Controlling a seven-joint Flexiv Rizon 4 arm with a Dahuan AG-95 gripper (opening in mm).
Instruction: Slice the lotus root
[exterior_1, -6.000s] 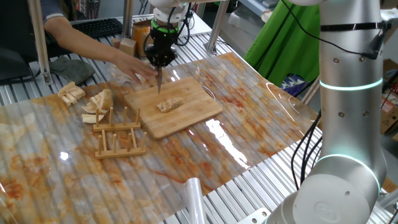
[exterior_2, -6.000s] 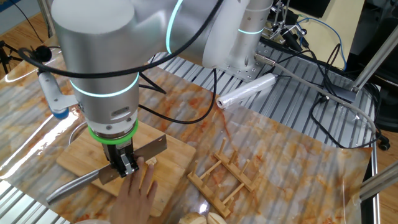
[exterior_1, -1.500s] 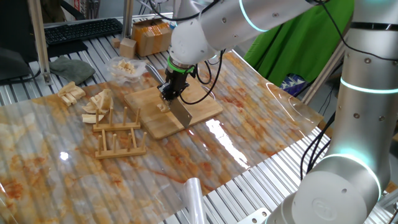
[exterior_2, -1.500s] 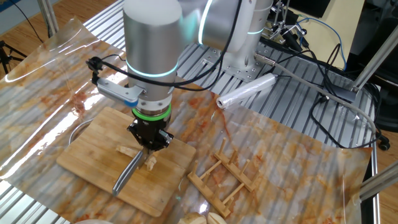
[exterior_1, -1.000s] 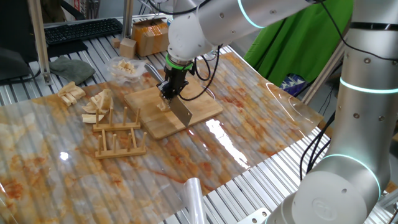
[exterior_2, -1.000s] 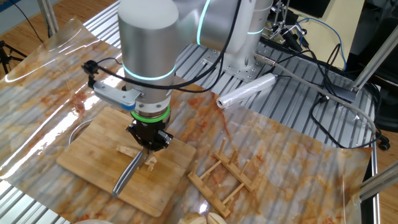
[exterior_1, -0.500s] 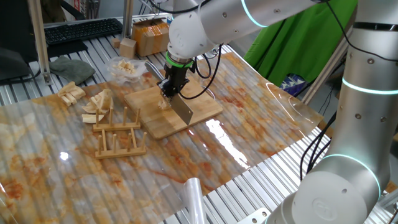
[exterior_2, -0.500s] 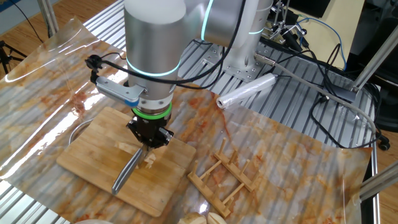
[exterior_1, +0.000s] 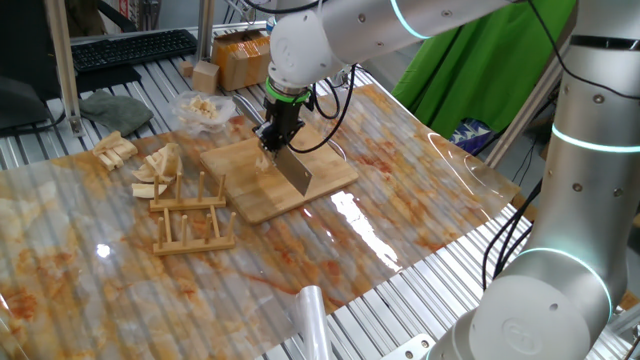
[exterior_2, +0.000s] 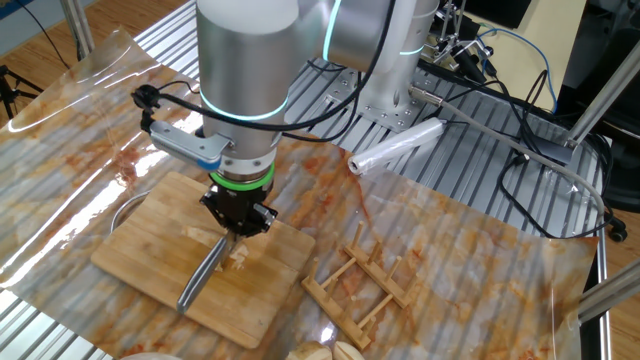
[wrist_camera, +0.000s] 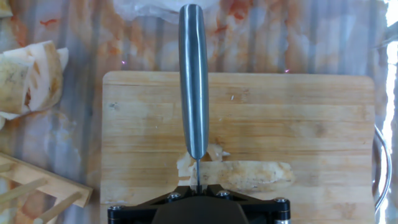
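Note:
The lotus root (wrist_camera: 249, 175) is a small pale beige chunk lying on the wooden board (wrist_camera: 311, 112), with small cut bits (wrist_camera: 185, 165) at its left end. My gripper (wrist_camera: 196, 186) is shut on a steel knife (wrist_camera: 193, 81), whose edge is down at the root's left end. In one fixed view the gripper (exterior_1: 272, 135) holds the knife blade (exterior_1: 296, 173) over the board (exterior_1: 330, 165), with the root (exterior_1: 263, 160) beside it. In the other fixed view the gripper (exterior_2: 237, 222) stands over root bits (exterior_2: 238, 260), and the knife handle (exterior_2: 200, 280) points toward the board's (exterior_2: 130, 250) front edge.
A wooden rack (exterior_1: 190, 215) stands left of the board. Larger tan wedge pieces (exterior_1: 155, 165) lie beyond it. A clear plastic bag with pale bits (exterior_1: 200, 108) sits behind the board. A roll of film (exterior_1: 310, 315) lies near the table's front. A metal ring (wrist_camera: 379, 168) lies by the board's right edge.
The human hand seen by the board six seconds ago is gone. Over the last second my gripper and the knife have risen slightly.

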